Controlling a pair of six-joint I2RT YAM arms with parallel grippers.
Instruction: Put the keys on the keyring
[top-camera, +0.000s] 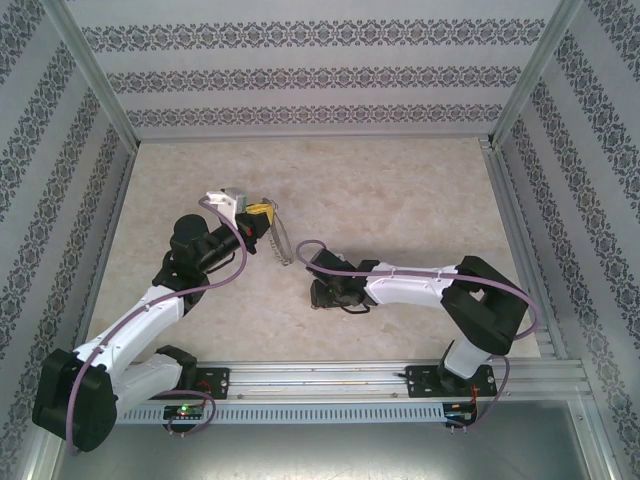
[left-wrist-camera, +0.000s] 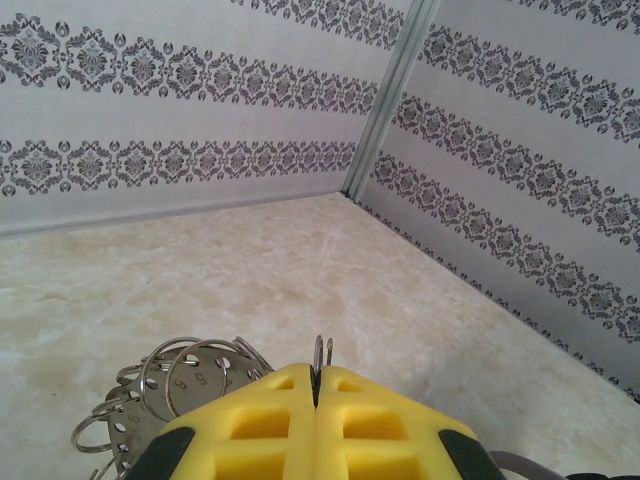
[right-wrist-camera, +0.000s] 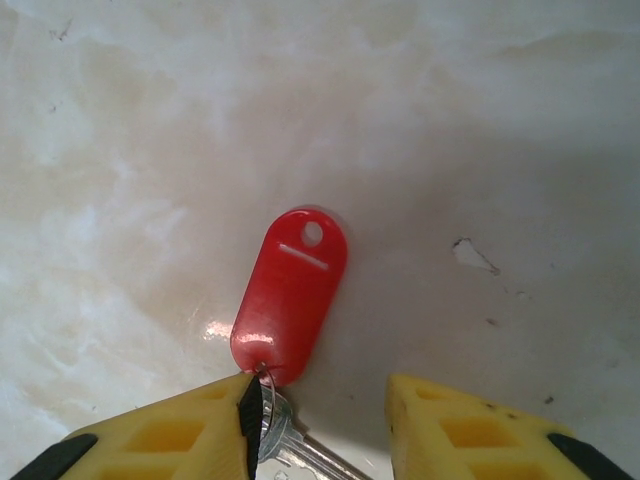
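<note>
Yellow pads (left-wrist-camera: 270, 425) of the left gripper (left-wrist-camera: 316, 372) are pressed together, clamped on a thin metal edge of the keyring (left-wrist-camera: 175, 392). The keyring's silvery loops bunch just to the left of the pads. From above, the left gripper (top-camera: 262, 212) sits left of the desk's middle and the keyring (top-camera: 281, 240) hangs from it as a grey loop.

The right gripper (right-wrist-camera: 320, 395) has its fingers apart over the keys (right-wrist-camera: 290, 295). The red head lies flat on the desk (right-wrist-camera: 450, 120) and the silver end reaches back between the fingers. One finger (right-wrist-camera: 170, 435) touches the small ring at the red head's base; the other stands clear. From above, the right gripper (top-camera: 325, 293) is near the desk's middle, towards the near edge and close to the keyring.

Bare marbled desk (top-camera: 400, 200) runs to the far edge and both far corners, bounded by patterned walls.

Marks on the keyring's plate are too small to read. The red head has a white line and a hole.
</note>
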